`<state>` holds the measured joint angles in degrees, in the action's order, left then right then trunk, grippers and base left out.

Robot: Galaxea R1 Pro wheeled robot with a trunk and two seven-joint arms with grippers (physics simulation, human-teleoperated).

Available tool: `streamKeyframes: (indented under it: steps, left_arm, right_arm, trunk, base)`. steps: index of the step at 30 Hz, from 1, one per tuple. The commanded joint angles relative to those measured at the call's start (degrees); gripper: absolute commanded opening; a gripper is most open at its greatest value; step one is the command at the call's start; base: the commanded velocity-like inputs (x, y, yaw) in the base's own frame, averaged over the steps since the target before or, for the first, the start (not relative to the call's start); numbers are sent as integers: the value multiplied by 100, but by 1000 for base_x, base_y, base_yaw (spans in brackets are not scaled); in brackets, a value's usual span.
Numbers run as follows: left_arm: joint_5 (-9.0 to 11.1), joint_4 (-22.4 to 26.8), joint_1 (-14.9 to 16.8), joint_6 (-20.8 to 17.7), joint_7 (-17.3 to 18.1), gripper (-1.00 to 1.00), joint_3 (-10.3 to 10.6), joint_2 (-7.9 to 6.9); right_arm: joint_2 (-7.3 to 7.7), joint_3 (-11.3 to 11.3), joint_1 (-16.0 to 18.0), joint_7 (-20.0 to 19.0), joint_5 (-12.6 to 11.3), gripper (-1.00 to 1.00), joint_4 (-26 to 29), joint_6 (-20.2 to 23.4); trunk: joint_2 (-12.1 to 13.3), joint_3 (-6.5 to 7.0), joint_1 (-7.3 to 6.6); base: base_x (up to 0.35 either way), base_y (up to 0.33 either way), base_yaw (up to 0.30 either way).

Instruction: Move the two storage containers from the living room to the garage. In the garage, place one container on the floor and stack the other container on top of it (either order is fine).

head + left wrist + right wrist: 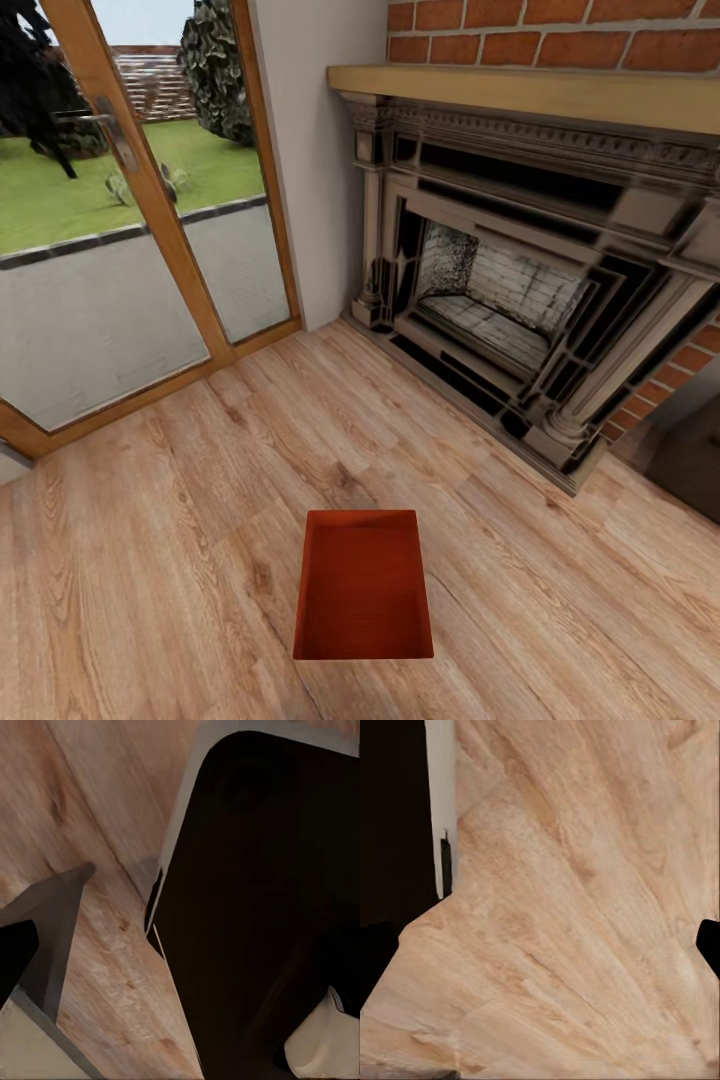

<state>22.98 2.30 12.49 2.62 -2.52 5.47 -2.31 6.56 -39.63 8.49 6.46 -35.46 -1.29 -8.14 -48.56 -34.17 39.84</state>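
One orange-red rectangular lidless storage container (363,587) with thin walls and a finely ribbed bottom sits upright on the light wood-plank floor (150,560) of the living room, low centre in the head view, well in front of the red-brick fireplace with carved grey surround (530,270). Glazed door with orange-wood frame (150,200) at left, lawn and paving beyond. A dark shape at the right edge is cut off, unidentifiable.

Left wrist view: large dark rounded body with pale edge (262,907) blocks much of the frame, probably robot structure; a grey wedge (45,937) at one side, unclear whether a finger. Left hand opening: cannot tell.

Right wrist view: plank floor, dark mass with pale strip (405,817) at one edge, small black bit (709,945) opposite, cut off. Right hand opening: cannot tell. Container's position relative to either hand can't be judged.
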Motion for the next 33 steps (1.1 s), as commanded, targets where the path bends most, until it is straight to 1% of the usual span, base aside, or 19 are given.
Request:
streamKeyframes:
  steps: [1,5,6,7,10,12,13,17,19,20,21,22,24,27,28,29,30,32,33]
  left_arm:
    - [42,156,4,-12,-26,100,50,-77]
    - [46,805,10,-152,-209,100,48,-379]
    - [49,1282,19,-217,-593,100,41,-534]
    - [57,1454,33,-238,-830,100,37,-575]
    - [73,1622,59,-356,-1245,100,35,-601]
    - [68,1701,167,-865,-1442,100,34,-612]
    - [64,1721,226,-975,-1468,100,34,-616]
    - [69,1722,897,-1348,-1538,100,37,-607]
    - [50,1742,1167,-1392,-1546,100,43,-532]
    - [22,1766,1366,-1400,-1551,100,56,-358]
    - [10,1771,1418,-1399,-1552,100,60,-278]
    - [-8,1778,1502,-1395,-1553,100,70,-113]
    - [-29,1786,1608,-1387,-1553,100,78,87]
    - [-54,1796,1711,-1382,-1551,100,87,226]
    - [-81,1802,1747,-1382,-1551,100,90,272]
    - [-153,1821,1801,-1380,-1551,100,95,356]
    - [-204,1831,1820,-1380,-1551,100,97,396]
    - [-420,1854,1858,-1379,-1550,100,108,507]
    - [-983,1856,1885,-1377,-1535,100,117,671]
  right_arm:
    - [33,-30,165,104,-54,100,-5,-10]
    - [93,2,628,335,-71,100,22,-67]
    - [91,9,992,457,-73,100,68,-92]
    - [86,8,1148,498,-72,100,113,-111]
    - [104,10,1445,546,-73,100,321,-138]
    - [66,14,2000,606,-78,100,491,-108]
    - [57,14,2117,623,-79,100,517,-103]
    - [21,16,2678,676,-86,100,635,-102]
    - [-63,16,2792,683,-85,100,670,-125]
    - [-245,16,2851,684,-80,100,689,-154]
    - [-318,16,2863,684,-79,100,693,-170]
    - [-468,10,2881,683,-72,100,698,-225]
    - [-678,-21,2896,664,-48,100,703,-363]
    - [-881,-46,2904,645,-28,100,704,-475]
    - [-974,-54,2906,640,-23,100,702,-499]
    - [-1150,-70,2908,632,-16,100,686,-533]
    - [-1220,-74,2909,630,-14,100,677,-545]
    - [-1355,-79,2911,625,-9,100,658,-569]
    - [-1439,-65,2912,621,-12,100,631,-596]
  trunk:
    - [-3,-4,0]
    - [-3,-4,0]
    - [-3,-4,0]
    - [-3,-4,0]
    - [-3,-4,0]
    - [-3,-4,0]
    - [-3,-4,0]
    - [-3,-4,0]
    - [-3,-4,0]
    - [-3,-4,0]
    - [-3,-4,0]
    - [-3,-4,0]
    - [-3,-4,0]
    - [-3,-4,0]
    - [-3,-4,0]
    - [-3,-4,0]
    - [-3,-4,0]
    - [-3,-4,0]
    - [-3,-4,0]
  base:
    - [0,0,0]
    - [0,0,0]
    - [0,0,0]
    - [0,0,0]
    - [0,0,0]
    - [0,0,0]
    - [0,0,0]
    - [0,0,0]
    - [0,0,0]
    - [0,0,0]
    - [0,0,0]
    - [0,0,0]
    - [0,0,0]
    - [0,0,0]
    - [0,0,0]
    - [0,0,0]
    - [0,0,0]
    - [0,0,0]
    - [0,0,0]
